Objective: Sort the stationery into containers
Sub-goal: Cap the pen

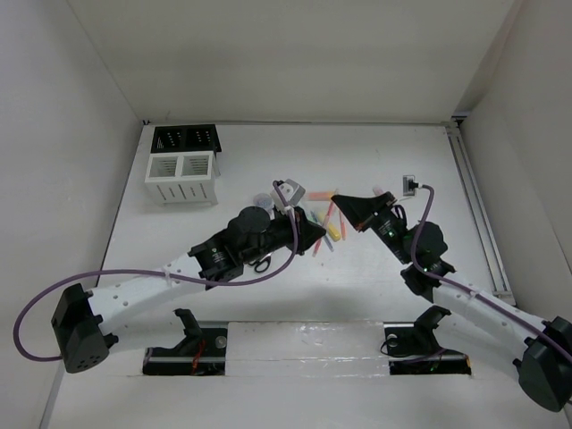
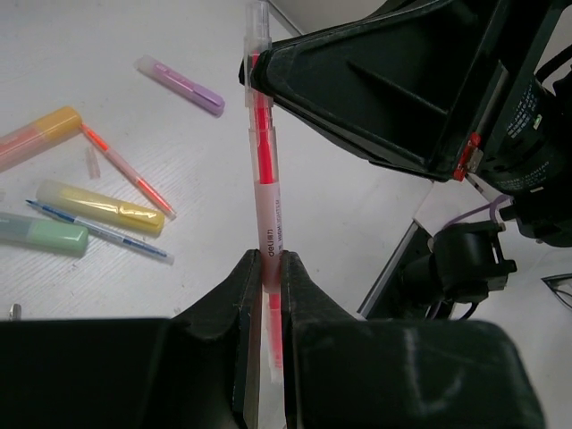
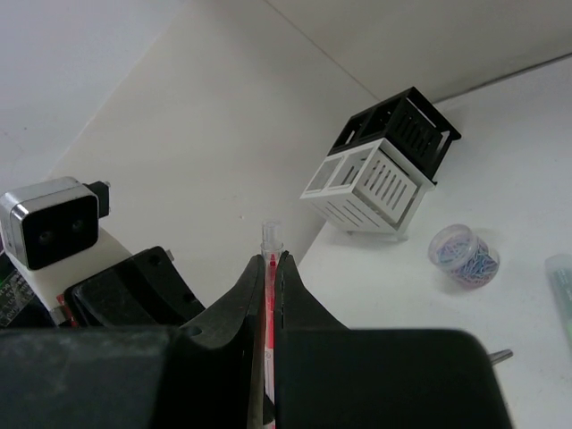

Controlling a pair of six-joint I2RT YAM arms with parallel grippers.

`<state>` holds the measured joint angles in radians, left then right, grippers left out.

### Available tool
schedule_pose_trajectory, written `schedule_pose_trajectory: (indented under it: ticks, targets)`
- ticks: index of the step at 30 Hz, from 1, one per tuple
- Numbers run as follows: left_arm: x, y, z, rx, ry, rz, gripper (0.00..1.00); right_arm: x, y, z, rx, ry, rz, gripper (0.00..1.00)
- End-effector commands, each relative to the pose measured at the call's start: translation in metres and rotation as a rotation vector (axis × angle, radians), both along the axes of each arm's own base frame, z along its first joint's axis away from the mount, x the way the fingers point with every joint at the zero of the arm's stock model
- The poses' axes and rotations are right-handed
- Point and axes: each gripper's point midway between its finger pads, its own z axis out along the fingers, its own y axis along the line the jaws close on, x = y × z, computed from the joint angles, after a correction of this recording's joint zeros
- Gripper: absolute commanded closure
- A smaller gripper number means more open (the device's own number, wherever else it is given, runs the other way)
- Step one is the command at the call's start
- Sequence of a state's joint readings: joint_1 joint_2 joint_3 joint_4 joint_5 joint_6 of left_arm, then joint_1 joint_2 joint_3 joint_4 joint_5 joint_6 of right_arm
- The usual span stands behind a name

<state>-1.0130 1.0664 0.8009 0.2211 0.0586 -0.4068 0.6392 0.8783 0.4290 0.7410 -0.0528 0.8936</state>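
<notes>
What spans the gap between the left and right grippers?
A red pen held by left gripper and right gripper, clearest in the left wrist view.

Red pen pinched between my fingers, the containers beyond

My right gripper (image 3: 271, 262) is clamped on a thin red pen (image 3: 269, 236), and its clear end sticks out just past my fingertips. Further off on the table stands the white slatted organizer (image 3: 366, 192), with the black mesh holder (image 3: 398, 125) right against its far side. A small round clear tub (image 3: 463, 253) of coloured clips sits near the organizer but apart from it. At my left edge is the other arm's white camera block (image 3: 52, 222).
</notes>
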Motion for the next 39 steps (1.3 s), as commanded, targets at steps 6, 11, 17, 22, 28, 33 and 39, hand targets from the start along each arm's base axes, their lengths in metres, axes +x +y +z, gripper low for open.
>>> schedule_pose_trajectory:
  ticks: [6,11,17,22,28,33,39]
  targets:
    - [0.01,-0.009,0.073,-0.13,-0.105,0.017,1.0,-0.004,0.011,-0.004,-0.043,-0.037,0.028,1.0]
    - [0.009,-0.009,0.089,-0.149,-0.117,0.018,1.0,-0.002,0.013,-0.014,-0.094,-0.041,0.018,1.0]
    - [0.013,-0.001,0.102,-0.128,-0.145,0.047,1.0,0.001,0.021,-0.026,-0.189,-0.062,0.029,1.0]
    - [0.015,0.005,0.108,-0.106,-0.168,0.065,1.0,-0.002,0.039,-0.038,-0.278,-0.076,0.12,1.0]
    - [0.019,0.017,0.097,-0.077,-0.189,0.114,1.0,-0.002,0.042,-0.053,-0.321,-0.02,0.142,1.0]
    - [0.022,0.028,0.099,-0.092,-0.215,0.154,1.0,-0.005,0.044,-0.059,-0.349,0.029,0.182,1.0]
    - [0.028,0.03,0.096,-0.088,-0.237,0.187,1.0,-0.011,0.041,-0.055,-0.349,0.084,0.216,1.0]
